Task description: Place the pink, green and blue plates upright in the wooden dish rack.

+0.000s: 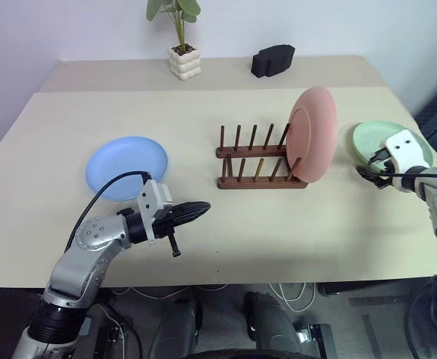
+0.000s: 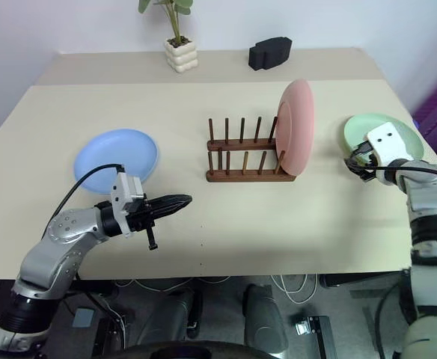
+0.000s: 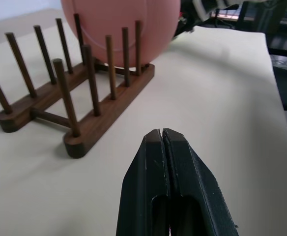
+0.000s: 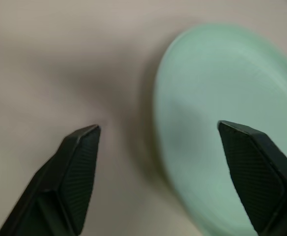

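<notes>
The pink plate stands upright in the right end slot of the wooden dish rack, mid-table. Flat on the table at the left lies the blue plate, and the green plate lies flat at the far right. My left gripper is shut and empty, hovering level in front of the blue plate and pointing toward the rack. My right gripper is open at the green plate's near-left rim, one finger over the table and the other over the plate.
A potted plant and a black object sit at the back of the table. The rack's left slots stand free. The table's right edge runs close behind the green plate.
</notes>
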### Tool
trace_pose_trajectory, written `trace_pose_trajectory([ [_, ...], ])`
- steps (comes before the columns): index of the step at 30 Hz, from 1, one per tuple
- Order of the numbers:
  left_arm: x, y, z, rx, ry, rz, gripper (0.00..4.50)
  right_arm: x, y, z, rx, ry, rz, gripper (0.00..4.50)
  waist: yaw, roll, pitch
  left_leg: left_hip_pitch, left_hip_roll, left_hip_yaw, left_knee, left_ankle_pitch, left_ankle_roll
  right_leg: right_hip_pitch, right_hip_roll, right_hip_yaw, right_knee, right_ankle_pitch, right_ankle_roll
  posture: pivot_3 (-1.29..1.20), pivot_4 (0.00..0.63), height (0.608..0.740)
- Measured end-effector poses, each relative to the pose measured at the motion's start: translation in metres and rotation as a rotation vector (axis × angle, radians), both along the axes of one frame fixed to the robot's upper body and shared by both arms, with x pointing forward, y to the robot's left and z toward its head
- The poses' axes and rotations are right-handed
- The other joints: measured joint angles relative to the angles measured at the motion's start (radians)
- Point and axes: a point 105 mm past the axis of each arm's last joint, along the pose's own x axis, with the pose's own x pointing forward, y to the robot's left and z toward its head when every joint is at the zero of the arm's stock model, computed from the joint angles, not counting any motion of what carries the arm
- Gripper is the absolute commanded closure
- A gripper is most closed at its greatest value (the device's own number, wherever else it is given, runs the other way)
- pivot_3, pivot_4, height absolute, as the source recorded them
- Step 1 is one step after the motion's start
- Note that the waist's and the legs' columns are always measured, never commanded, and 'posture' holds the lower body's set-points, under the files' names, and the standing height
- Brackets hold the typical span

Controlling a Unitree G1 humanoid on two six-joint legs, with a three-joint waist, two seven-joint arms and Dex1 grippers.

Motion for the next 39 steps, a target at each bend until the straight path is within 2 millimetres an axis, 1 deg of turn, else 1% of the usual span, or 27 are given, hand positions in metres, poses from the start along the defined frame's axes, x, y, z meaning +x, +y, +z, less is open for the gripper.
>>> trace_pose_trajectory([
  [2,0.000,0.000,-0.001,0.001,0.003,0.003,4.50,0.005,0.001,-0.001,-0.003,0.002,-0.001,0.63,-0.002,0.000,0.000,0.000,0.000,0.000,0.000,0.000,0.000,0.000,0.000,0.000,0.000,0.000,0.000,0.00,0.150,0.730],
  [4,-0.001,-0.001,0.001,0.000,-0.002,0.001,4.50,0.007,-0.002,-0.001,-0.013,0.009,-0.010,1.17,-0.003,0.000,0.000,0.001,0.000,0.000,0.000,0.000,0.000,0.001,0.000,0.000,0.000,0.000,0.000,0.00,0.150,0.730],
  [6,-0.002,-0.001,0.002,0.000,-0.007,0.000,4.50,0.007,-0.004,-0.003,-0.025,0.019,-0.018,1.97,-0.003,0.000,0.000,0.001,0.000,0.000,0.000,0.000,0.000,0.001,0.000,0.000,0.000,0.000,0.000,0.00,0.150,0.730],
  [10,-0.004,0.000,-0.001,-0.001,0.003,0.008,4.50,0.007,-0.003,-0.008,-0.035,0.031,-0.018,4.03,0.000,0.000,0.000,0.001,0.000,-0.001,0.001,0.000,0.000,0.002,0.000,0.000,0.000,0.000,0.000,0.00,0.150,0.730],
  [11,-0.004,0.000,-0.001,-0.001,0.004,0.009,4.50,0.007,-0.004,-0.010,-0.038,0.034,-0.019,4.46,0.000,0.000,0.000,0.001,0.000,-0.001,0.001,0.000,0.000,0.002,0.000,0.000,0.000,0.000,0.000,0.00,0.150,0.730],
  [16,-0.004,0.000,-0.001,-0.001,0.001,0.009,4.50,0.009,-0.004,-0.007,-0.070,0.006,-0.021,4.46,-0.001,0.000,0.000,0.002,0.000,-0.001,0.001,0.000,0.000,0.003,0.000,0.000,0.000,0.000,0.000,0.00,0.150,0.730],
  [20,-0.004,0.000,-0.001,0.000,-0.003,0.009,4.50,0.009,-0.009,-0.004,-0.155,-0.054,-0.047,4.46,-0.001,0.000,0.000,0.002,-0.001,-0.001,0.001,0.000,0.000,0.003,0.000,0.000,0.000,0.000,0.000,0.00,0.150,0.730],
  [21,-0.004,0.000,-0.001,0.001,-0.003,0.010,4.50,0.009,-0.010,0.000,-0.198,-0.093,-0.045,4.46,-0.002,0.000,0.000,0.001,-0.001,-0.001,0.000,0.000,0.000,0.002,0.000,0.000,0.000,0.000,0.000,0.00,0.150,0.730],
  [22,-0.004,0.000,-0.002,0.001,-0.002,0.011,4.50,0.011,-0.008,0.008,-0.235,-0.141,-0.037,4.46,-0.002,0.001,0.000,0.001,-0.001,-0.001,0.000,0.000,0.000,0.002,0.000,0.000,0.000,0.000,0.000,0.00,0.150,0.730],
  [23,-0.004,0.000,-0.002,0.001,-0.001,0.011,4.50,0.012,-0.005,0.022,-0.271,-0.209,-0.022,4.46,-0.003,0.001,0.000,0.001,-0.001,-0.001,0.000,0.000,0.000,0.001,0.000,0.001,0.001,0.000,0.000,0.00,0.150,0.730],
  [26,-0.004,0.000,-0.002,0.003,-0.003,0.012,4.50,0.016,0.011,0.075,-0.346,-0.417,0.034,4.46,-0.008,0.003,0.000,0.001,0.000,-0.001,0.000,0.000,0.000,0.000,0.000,0.001,0.001,0.001,0.002,0.00,0.150,0.730],
  [28,-0.003,0.001,-0.003,0.006,-0.004,0.017,4.50,0.014,0.027,0.118,-0.375,-0.581,0.072,4.46,-0.007,0.003,0.000,0.001,0.000,-0.002,0.000,0.000,0.000,0.000,0.001,0.001,0.002,0.002,0.003,0.00,0.150,0.730],
  [30,-0.002,0.002,-0.004,0.010,-0.007,0.022,4.50,0.009,0.046,0.150,-0.396,-0.704,0.116,4.46,-0.004,0.003,0.000,0.001,0.000,-0.002,0.000,0.000,0.000,0.000,0.001,0.001,0.002,0.002,0.003,0.00,0.150,0.730],
  [32,0.000,0.002,-0.004,0.008,-0.012,0.030,4.50,0.003,0.065,0.175,-0.400,-0.798,0.174,4.46,-0.002,0.003,0.000,0.001,0.000,-0.002,0.000,0.000,0.000,0.000,0.001,0.001,0.001,0.001,0.002,0.00,0.150,0.730],
  [34,0.003,0.003,-0.004,0.002,-0.024,0.046,4.50,-0.007,0.096,0.202,-0.372,-0.900,0.281,4.46,-0.001,0.003,0.000,0.001,0.000,-0.003,0.000,0.000,0.000,0.000,0.000,0.001,0.001,0.001,0.002,0.00,0.150,0.730],
  [35,0.005,0.002,-0.002,-0.003,-0.036,0.055,4.50,-0.013,0.109,0.212,-0.341,-0.935,0.335,4.46,-0.001,0.002,0.000,0.001,0.000,-0.003,0.000,0.000,0.000,0.000,0.001,0.001,0.001,0.002,0.003,0.00,0.150,0.730],
  [36,0.009,0.002,0.000,-0.013,-0.049,0.072,4.50,-0.022,0.129,0.223,-0.278,-0.978,0.415,4.46,-0.001,0.002,0.000,0.001,0.000,-0.004,0.000,0.000,0.000,0.000,0.001,0.001,0.001,0.002,0.003,0.00,0.150,0.730],
  [37,0.011,0.002,0.002,-0.023,-0.063,0.083,4.50,-0.030,0.148,0.229,-0.208,-1.003,0.492,4.46,-0.001,0.002,0.000,0.001,0.001,-0.005,0.000,0.000,0.000,0.000,0.001,0.001,0.001,0.002,0.003,0.00,0.150,0.730],
  [39,0.015,0.003,0.005,-0.033,-0.087,0.107,4.50,-0.046,0.182,0.234,-0.010,-0.999,0.647,4.46,0.000,0.002,0.000,0.001,0.001,-0.006,0.000,0.000,0.000,0.000,0.001,0.000,0.001,0.002,0.003,0.00,0.150,0.730],
])
